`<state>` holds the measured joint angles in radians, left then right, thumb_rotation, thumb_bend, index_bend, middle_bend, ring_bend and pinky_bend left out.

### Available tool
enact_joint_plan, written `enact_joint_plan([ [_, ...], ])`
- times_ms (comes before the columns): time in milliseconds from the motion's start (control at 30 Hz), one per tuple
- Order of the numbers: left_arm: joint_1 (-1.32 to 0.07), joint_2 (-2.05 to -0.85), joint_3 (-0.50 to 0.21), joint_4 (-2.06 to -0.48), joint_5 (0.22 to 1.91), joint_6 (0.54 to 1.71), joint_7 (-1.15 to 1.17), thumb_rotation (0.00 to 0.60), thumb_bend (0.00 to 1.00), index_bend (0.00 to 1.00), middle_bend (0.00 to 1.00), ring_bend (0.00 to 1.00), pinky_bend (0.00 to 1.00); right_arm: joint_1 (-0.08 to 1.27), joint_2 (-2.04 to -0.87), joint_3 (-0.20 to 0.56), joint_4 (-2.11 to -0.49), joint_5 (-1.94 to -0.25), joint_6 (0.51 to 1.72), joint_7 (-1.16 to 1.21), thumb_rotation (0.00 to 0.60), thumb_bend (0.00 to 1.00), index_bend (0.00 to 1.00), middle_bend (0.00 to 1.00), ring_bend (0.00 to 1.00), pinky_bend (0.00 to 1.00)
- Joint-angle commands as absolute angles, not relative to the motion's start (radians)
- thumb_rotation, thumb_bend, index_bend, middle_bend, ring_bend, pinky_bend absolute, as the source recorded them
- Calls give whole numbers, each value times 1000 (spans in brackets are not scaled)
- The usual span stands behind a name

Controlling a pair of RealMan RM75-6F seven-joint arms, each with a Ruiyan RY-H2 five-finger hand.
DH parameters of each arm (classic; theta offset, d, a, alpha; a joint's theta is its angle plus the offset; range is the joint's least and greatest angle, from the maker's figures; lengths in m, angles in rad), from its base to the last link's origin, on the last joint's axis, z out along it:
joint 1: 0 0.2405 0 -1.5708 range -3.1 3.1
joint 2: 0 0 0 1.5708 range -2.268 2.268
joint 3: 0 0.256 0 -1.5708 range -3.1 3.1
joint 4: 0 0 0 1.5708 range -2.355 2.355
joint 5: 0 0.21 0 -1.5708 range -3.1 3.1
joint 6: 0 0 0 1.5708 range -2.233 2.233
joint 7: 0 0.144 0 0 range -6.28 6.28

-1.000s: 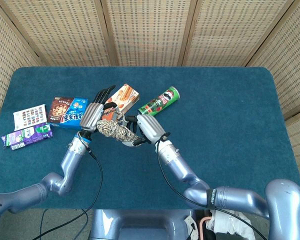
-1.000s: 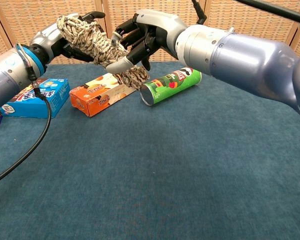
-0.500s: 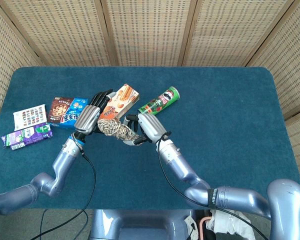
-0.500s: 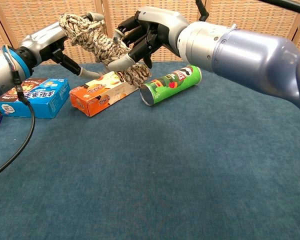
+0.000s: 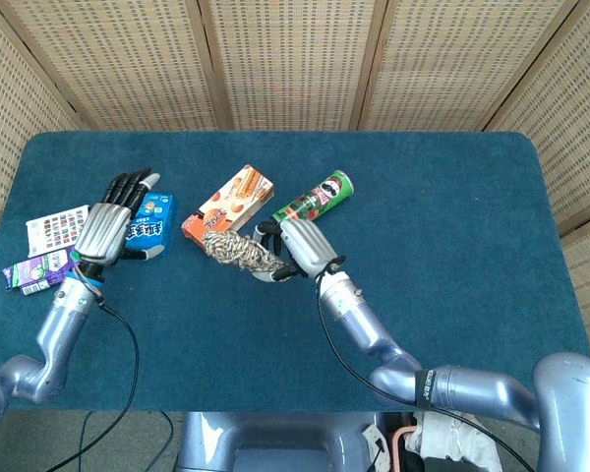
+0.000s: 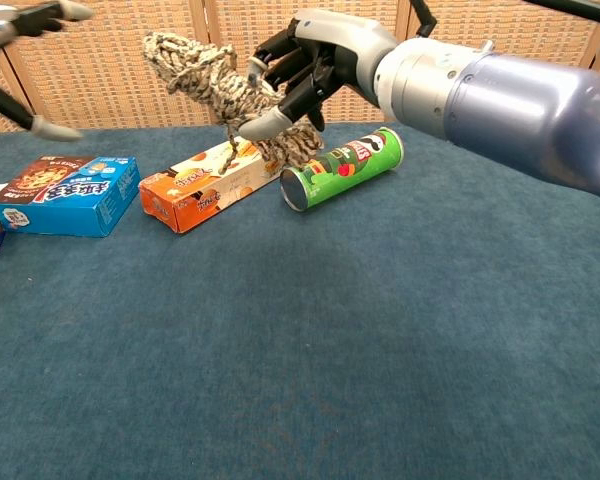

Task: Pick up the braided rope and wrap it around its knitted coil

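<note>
The braided rope coil [image 5: 239, 253] is a mottled tan and brown bundle held above the table, also seen in the chest view as the rope coil [image 6: 212, 80]. My right hand [image 5: 300, 248] grips its right end, and the same right hand [image 6: 305, 62] shows its fingers curled around the bundle. My left hand [image 5: 110, 221] is far off to the left, fingers spread, holding nothing; only the fingertips of that left hand [image 6: 32, 20] show at the chest view's top left corner.
An orange snack box [image 5: 229, 201] and a green chips can [image 5: 315, 198] lie just behind the rope. A blue cookie box [image 5: 149, 220], a purple bar [image 5: 37, 267] and a white card [image 5: 57, 229] lie at the left under my left hand.
My left hand has let go of the rope's left end and swung far to the left, fingers apart. The right hand still holds the coil, now alone.
</note>
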<state>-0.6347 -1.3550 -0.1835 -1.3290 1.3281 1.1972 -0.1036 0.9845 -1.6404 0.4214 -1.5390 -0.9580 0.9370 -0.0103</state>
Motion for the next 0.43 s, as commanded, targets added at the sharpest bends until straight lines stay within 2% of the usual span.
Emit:
enact_joint_plan([
  [33,-521,-1240,-157,-1494,1208,1268,77,600,0,0,0,0,0,980,-1633,419,-1542,-953,947,-25,600,607,699,766,598,695],
  [233,-365,-1158,-138,-1700,1038,1426,244,600,0,0,0,0,0,973,-1626,416,-1549,-939,966,-54,600,607,699,766,598,695],
  [433,-251,-1159,-106,-1754,1012,1538,256,600,0,0,0,0,0,966,-1619,395,-1549,-956,976,-83,600,607,699,766,598,695],
])
